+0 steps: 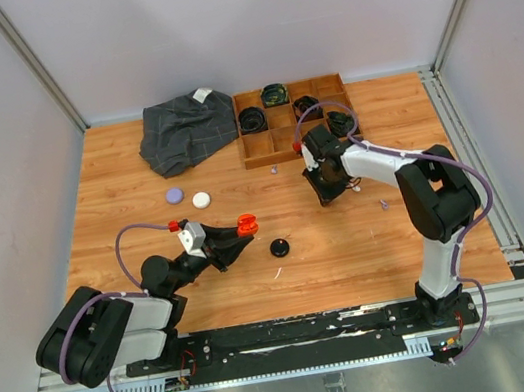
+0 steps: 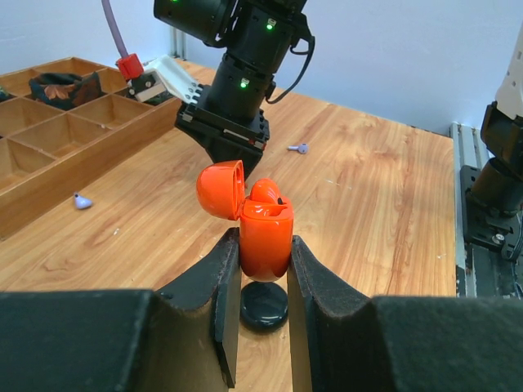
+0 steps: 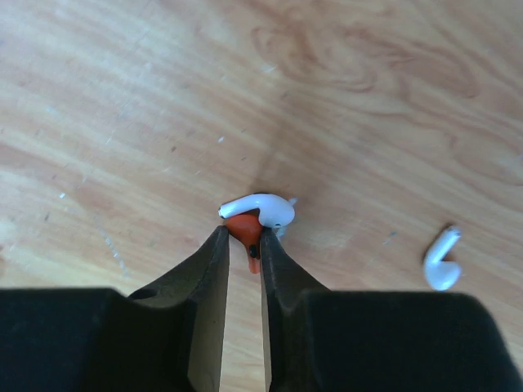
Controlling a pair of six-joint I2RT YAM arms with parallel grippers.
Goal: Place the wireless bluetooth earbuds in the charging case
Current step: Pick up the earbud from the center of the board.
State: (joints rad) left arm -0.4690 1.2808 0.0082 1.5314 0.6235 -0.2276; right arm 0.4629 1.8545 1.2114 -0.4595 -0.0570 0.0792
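Earbud pinched, open case clamped

The table holds an orange-red charging case, orange earbud, white earbud and grey-checked cloth.

The orange charging case is standing upright, clamped between the left gripper's fingers. Its lid is hanging open to the left and an orange earbud is sitting in its top. A loose orange earbud is being pinched at the right gripper's fingertips, with a white earbud lying against it just beyond them and a second white earbud lying apart to their right.
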